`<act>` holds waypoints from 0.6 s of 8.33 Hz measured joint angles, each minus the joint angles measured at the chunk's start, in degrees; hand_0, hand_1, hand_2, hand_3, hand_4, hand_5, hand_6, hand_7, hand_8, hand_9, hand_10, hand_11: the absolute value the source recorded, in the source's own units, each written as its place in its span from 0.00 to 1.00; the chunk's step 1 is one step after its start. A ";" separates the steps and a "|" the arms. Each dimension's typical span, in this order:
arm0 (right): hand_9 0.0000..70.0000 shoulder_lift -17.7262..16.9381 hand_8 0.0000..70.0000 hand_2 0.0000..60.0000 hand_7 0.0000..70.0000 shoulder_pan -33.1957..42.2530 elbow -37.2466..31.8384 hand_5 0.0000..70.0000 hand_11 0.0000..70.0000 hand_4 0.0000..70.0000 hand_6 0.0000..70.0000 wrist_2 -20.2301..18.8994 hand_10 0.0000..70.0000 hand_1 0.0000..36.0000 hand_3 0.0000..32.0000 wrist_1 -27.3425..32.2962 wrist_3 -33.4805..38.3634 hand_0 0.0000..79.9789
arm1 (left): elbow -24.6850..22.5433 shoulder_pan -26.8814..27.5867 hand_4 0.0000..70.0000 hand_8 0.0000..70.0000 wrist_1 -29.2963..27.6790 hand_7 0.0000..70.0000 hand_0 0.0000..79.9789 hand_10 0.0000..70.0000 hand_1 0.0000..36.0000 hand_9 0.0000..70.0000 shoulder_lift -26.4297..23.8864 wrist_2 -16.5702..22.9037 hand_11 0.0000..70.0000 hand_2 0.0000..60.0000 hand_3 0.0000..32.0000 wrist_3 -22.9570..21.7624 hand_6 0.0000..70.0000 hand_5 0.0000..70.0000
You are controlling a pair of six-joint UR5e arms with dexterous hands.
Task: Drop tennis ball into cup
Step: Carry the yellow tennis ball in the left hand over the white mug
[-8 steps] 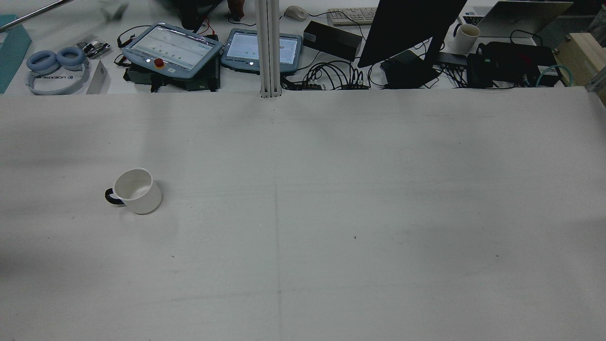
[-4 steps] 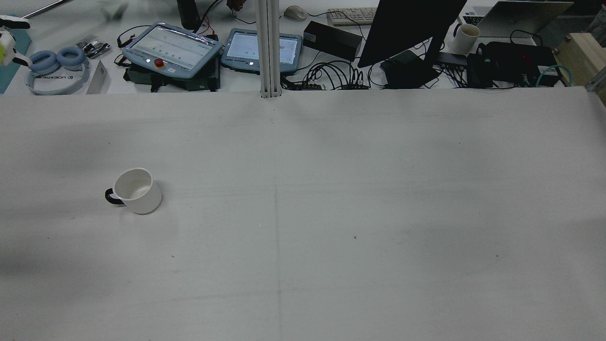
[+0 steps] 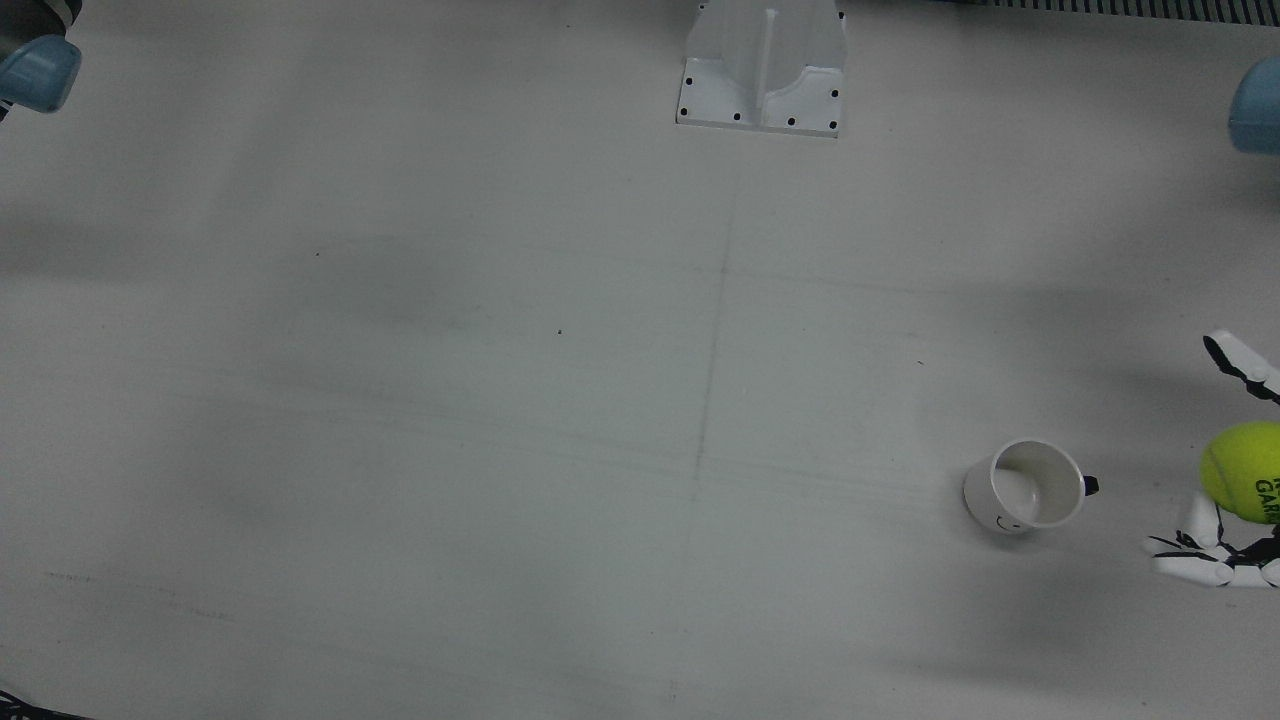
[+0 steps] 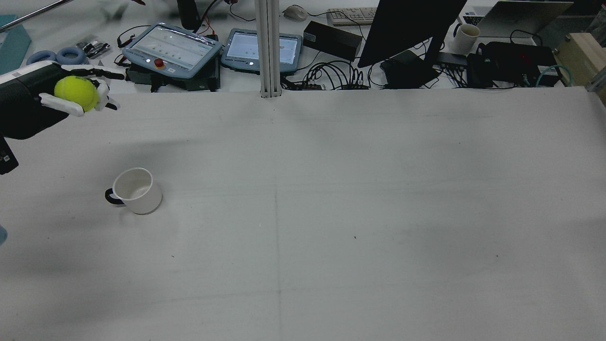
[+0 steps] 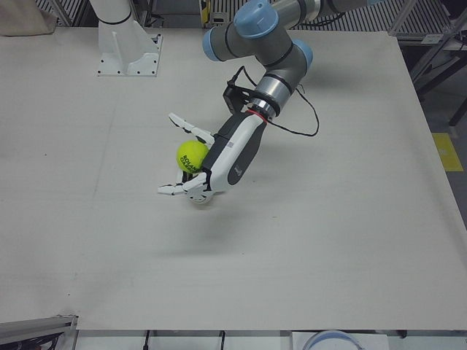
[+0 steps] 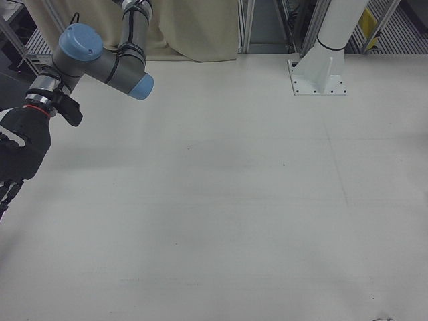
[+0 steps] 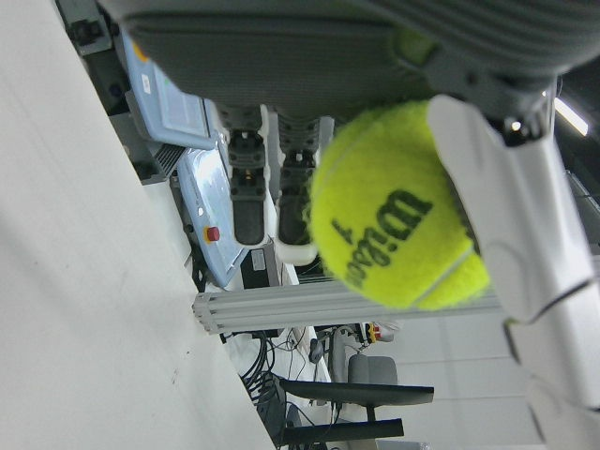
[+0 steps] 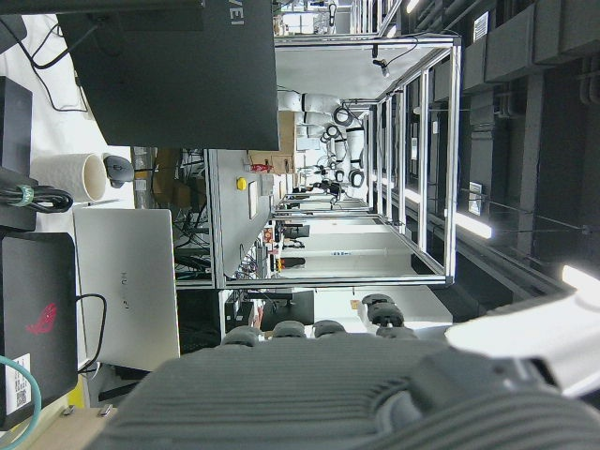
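Note:
A white cup (image 4: 137,191) with a black handle stands upright on the left part of the table, also seen in the front view (image 3: 1030,487). My left hand (image 4: 35,90) hovers above the table, to the left of and beyond the cup, shut on a yellow-green tennis ball (image 4: 76,93). The front view shows the ball (image 3: 1245,471) to the right of the cup, apart from it, with white fingers (image 3: 1200,545) around it. In the left-front view the left hand (image 5: 230,157) and the ball (image 5: 193,156) hide the cup. My right hand (image 6: 20,157) hangs at the far side, holding nothing.
Beyond the table's far edge lie two teach pendants (image 4: 173,47), headphones (image 4: 52,59), cables, a monitor (image 4: 407,33) and a mug (image 4: 466,35). A post base (image 3: 762,65) is bolted at the robot's side of the table.
The left hand with the tennis ball has come into the rear view from the left edge, moving right toward the cup's side. The cup has not moved.

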 measured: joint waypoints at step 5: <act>0.00 0.00 0.00 0.00 0.00 -0.01 -0.08 0.00 0.00 0.00 0.00 0.02 0.00 0.00 0.00 0.00 0.06 0.00 | 0.72 7.94 0.43 0.58 -0.46 1.00 0.59 0.33 0.24 0.88 0.37 -3.08 0.48 0.07 0.00 3.22 0.56 0.14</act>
